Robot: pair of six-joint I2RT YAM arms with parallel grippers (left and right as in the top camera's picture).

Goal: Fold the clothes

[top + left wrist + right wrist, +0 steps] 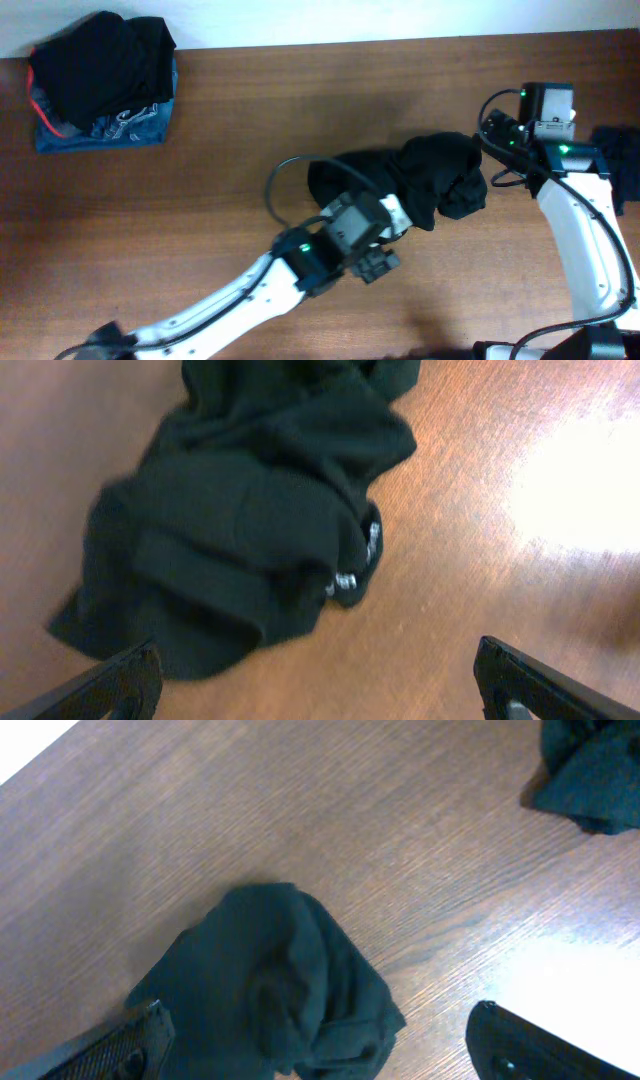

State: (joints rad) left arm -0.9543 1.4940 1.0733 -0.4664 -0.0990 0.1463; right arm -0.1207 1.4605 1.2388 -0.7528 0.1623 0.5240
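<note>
The clothes (pixel 420 182) are one black T-shirt, crumpled in a heap at the middle of the wooden table (pixel 230 150). My left gripper (pixel 375 262) hangs just off the heap's near left end. In the left wrist view the left gripper (pixel 320 690) is open with only bare wood between its fingers, and the shirt (pixel 240 510) lies ahead with small white marks at one edge. My right gripper (pixel 497 138) is at the heap's right end. In the right wrist view the right gripper (pixel 325 1050) is open over the bunched shirt (pixel 270 980), holding nothing.
A pile of dark garments (pixel 100 80) on a blue patterned one sits at the table's far left corner. Another dark cloth (pixel 620 150) lies at the right edge and shows in the right wrist view as a dark cloth (pixel 590 770). A black cable (pixel 285 175) loops by the left arm.
</note>
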